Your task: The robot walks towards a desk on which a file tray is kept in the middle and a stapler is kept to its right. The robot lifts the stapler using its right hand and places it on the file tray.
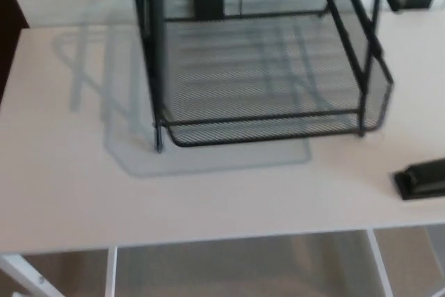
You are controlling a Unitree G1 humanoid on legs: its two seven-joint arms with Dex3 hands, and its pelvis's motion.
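A black wire-mesh file tray (264,126) stands in the middle of the white desk (83,186), its upper tiers cut off by the top edge of the head view. To its right, at the picture's right edge, lies a black stapler (423,177), only partly in frame. Neither of my hands nor any arm shows in the view.
The desk's front edge (208,241) runs across the lower part of the picture, with white frame legs (111,269) and a beige floor below. Two small black blocks (207,3) sit behind the tray near the wall.
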